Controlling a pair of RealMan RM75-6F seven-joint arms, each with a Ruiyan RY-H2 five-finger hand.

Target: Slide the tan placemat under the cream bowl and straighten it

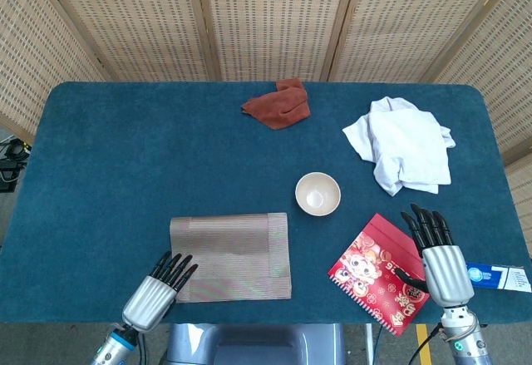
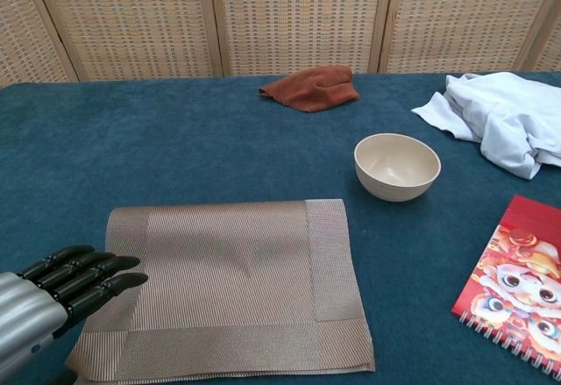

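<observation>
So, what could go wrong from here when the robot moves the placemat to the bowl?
The tan placemat already looks slightly shifted by the left hand; more pushing may fold it. Its far right corner could nudge the cream bowl instead of sliding under. The right hand hovers over the red notebook and may drag it.
</observation>
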